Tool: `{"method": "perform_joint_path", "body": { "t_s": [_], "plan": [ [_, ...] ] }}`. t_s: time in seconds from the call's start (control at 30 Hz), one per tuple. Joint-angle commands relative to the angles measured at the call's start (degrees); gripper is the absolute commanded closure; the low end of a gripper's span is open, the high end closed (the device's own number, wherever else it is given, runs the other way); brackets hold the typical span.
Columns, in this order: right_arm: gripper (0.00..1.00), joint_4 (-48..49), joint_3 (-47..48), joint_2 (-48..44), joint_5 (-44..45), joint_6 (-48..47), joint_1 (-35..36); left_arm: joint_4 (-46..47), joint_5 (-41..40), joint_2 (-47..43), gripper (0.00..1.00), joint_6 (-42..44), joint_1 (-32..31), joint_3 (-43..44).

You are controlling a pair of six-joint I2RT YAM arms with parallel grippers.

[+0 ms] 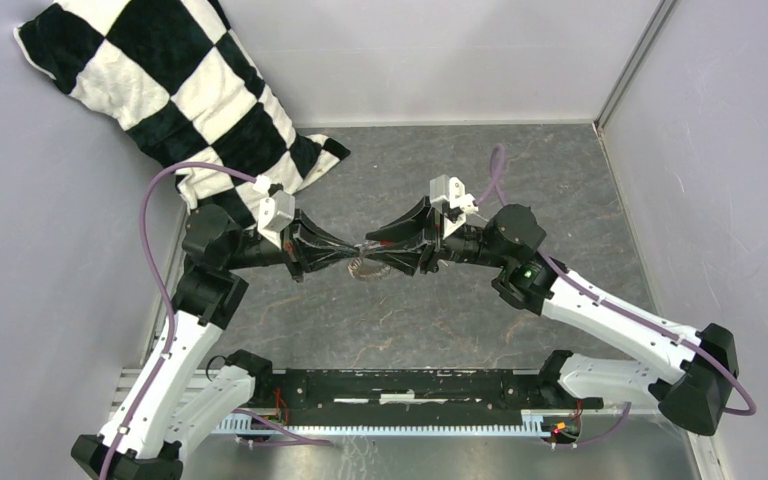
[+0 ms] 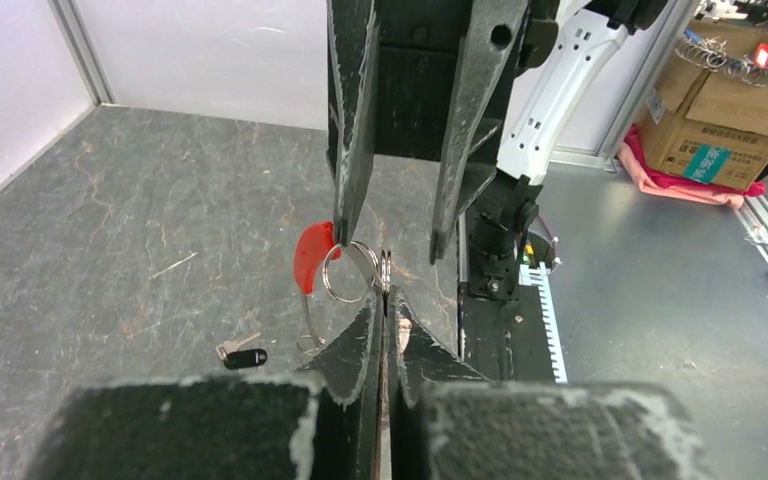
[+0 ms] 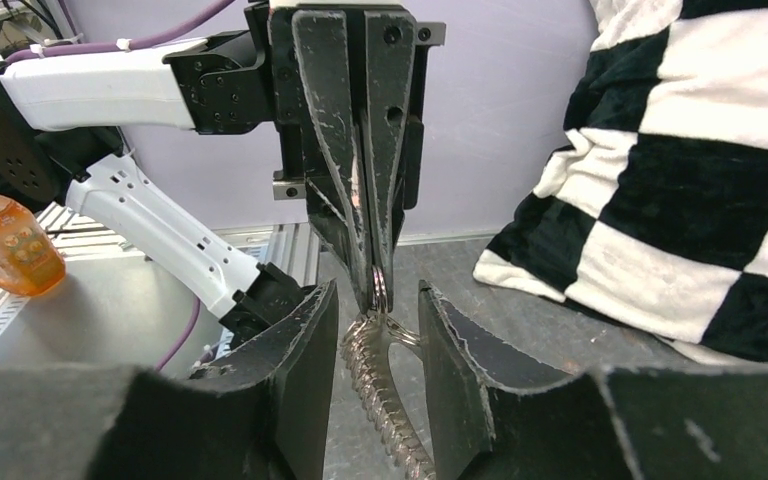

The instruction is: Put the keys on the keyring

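The keyring [image 2: 345,272] is a thin silvery loop held up above the table, with a red tag [image 2: 312,258] on it. My left gripper [image 2: 387,300] is shut on the ring's edge. A string of small silvery pieces [image 3: 380,390] hangs from the keyring [image 3: 381,288]. My right gripper [image 3: 378,295] faces the left one, open, with one finger on each side of the ring. In the left wrist view one of its fingertips [image 2: 338,232] touches the tag. A loose key [image 2: 243,356] with a black head lies on the table below. In the top view both grippers [image 1: 352,256] [image 1: 375,250] meet at mid-table.
A black-and-white checkered cushion [image 1: 180,90] leans in the far left corner. Grey walls enclose the table on three sides. An orange bottle [image 3: 5,245] and a cardboard box [image 2: 730,110] stand beyond the table's near edge.
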Motion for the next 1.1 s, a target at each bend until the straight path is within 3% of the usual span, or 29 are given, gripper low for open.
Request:
{"method": "perform_joint_path", "body": {
  "t_s": [0.0, 0.4, 0.47, 0.57, 0.67, 0.7, 0.77, 0.8, 0.93, 1.07],
  "plan": [
    [0.6, 2.2, -0.2, 0.6, -0.4, 1.6, -0.1, 4.9, 1.5, -0.6, 0.98, -4.6, -0.2, 0.7],
    [0.78, 4.8, -0.3, 2.5, -2.6, 3.6, 0.0, 4.4, 1.8, -0.5, 0.98, -4.0, -0.2, 2.2],
    [0.83, 5.2, -0.5, 2.8, -3.0, 3.9, -0.1, 4.6, 1.8, -0.4, 0.98, -4.1, -0.2, 2.2],
    [0.99, 4.8, -0.7, 2.8, -3.0, 3.7, -0.1, 4.7, 1.8, -0.5, 0.98, -4.2, -0.2, 2.3],
    [0.99, 1.9, 0.1, 2.7, -3.0, 1.9, -0.1, 2.5, 2.3, -0.4, 0.98, -2.6, -0.2, 2.8],
    [0.99, -1.5, 1.5, 2.7, -2.5, -0.1, -0.1, -1.1, 2.7, 0.0, 0.92, 0.3, -0.2, 4.2],
    [0.99, -9.3, 4.8, 3.0, -0.7, -4.7, -0.1, -15.6, 2.8, 1.4, 0.6, 10.2, -0.2, 8.3],
    [0.99, -12.5, 6.3, 3.2, -0.2, -7.2, -0.1, -23.0, 2.6, 2.4, 0.53, 17.3, -0.2, 10.5],
    [0.99, -23.2, 10.8, 4.4, 0.5, -12.7, -0.1, -40.4, 0.7, 4.8, 0.45, 35.0, -0.2, 16.1],
    [0.99, -30.3, 14.2, 5.2, 0.4, -16.7, 0.0, -46.6, 0.6, 4.6, 0.42, 42.7, -0.2, 17.4]
  ]
}}
